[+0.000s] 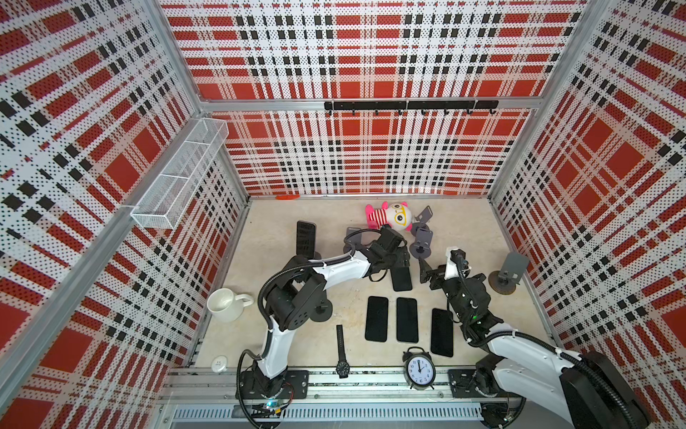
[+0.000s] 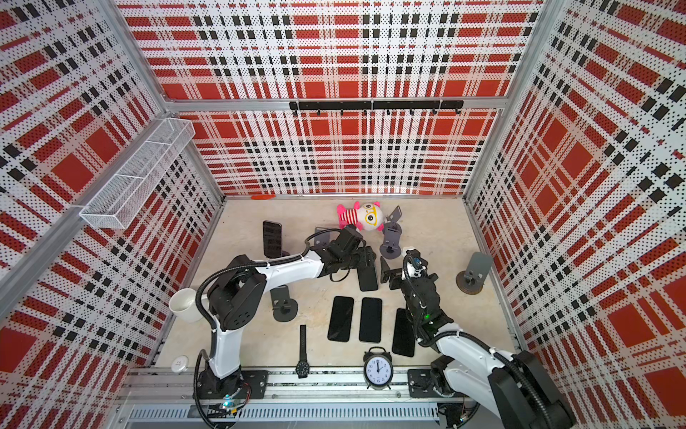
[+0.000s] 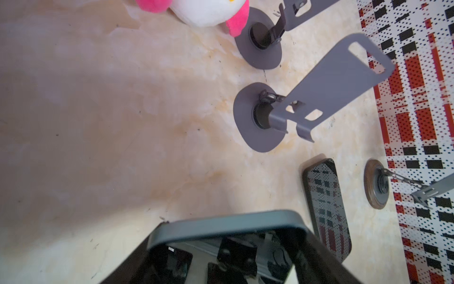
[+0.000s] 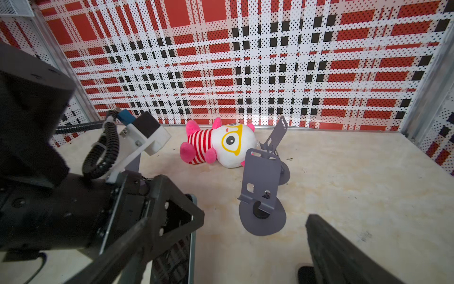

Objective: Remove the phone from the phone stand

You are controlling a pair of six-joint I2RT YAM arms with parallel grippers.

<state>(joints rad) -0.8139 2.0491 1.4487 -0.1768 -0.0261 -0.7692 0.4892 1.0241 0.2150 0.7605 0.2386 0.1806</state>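
Landmark = alarm clock [image 1: 419,369]. Just behind it are three phones [image 1: 407,319], flat in a row, long axes front-to-back. Further behind the clock, roughly in line with it, the left gripper [image 1: 400,262] reaches down from above. Its jaws are pinched across the width of a fourth phone [image 1: 402,280] near that phone's far end. The phone is flat, screen up, long axis front-to-back, parallel to the row; can't tell if it touches the table. Reads as set-down of a phone already off its stand. Behind and slightly right of the clock, the right gripper [image 1: 424,273] has its jaws spread wide with nothing between them. Farthest, behind and well left of the clock, is the standing phone [image 1: 306,237] on its phone stand [image 1: 316,255], upright, leaning back, screen toward the front. From the left gripper it lies leftward and slightly farther back, so the left arm is clearly nearer. Containers: the mug [image 1: 232,314], left of the clock, is upright and empty. The wire basket [image 1: 178,174] is on the wall far behind-left of the clock, nothing visible inside.
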